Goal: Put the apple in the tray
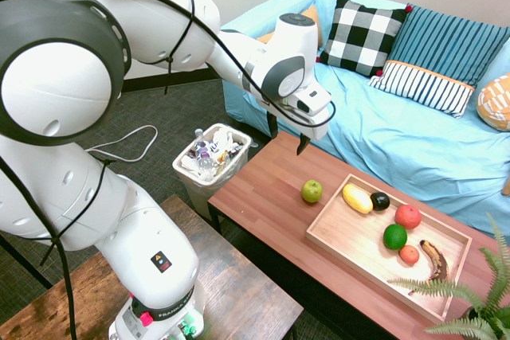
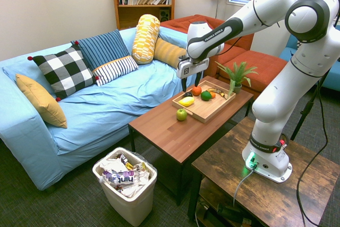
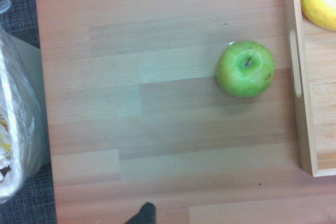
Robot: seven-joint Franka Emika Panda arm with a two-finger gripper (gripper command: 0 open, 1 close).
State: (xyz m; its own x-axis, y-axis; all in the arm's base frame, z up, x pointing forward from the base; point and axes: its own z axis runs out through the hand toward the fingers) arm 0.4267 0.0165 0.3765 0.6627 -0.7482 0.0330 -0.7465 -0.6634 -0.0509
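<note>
arm (image 2: 297, 62): glossy white rounded shells, thick tubular links with bulging elbows
joints: dark grey rings and round grey caps at each joint
cables: thin black cables strapped along the links, looping from the wrist back toward the shoulder
markings: black "FRANKA EMIKA" lettering on the forearm and near the base; a small black square with coloured dots low on the near link
base: white round foot with a green light and a small red part
pincer (image 1: 287, 136): white-and-grey block with two short dark fingers (image 1: 303, 145)
</note>
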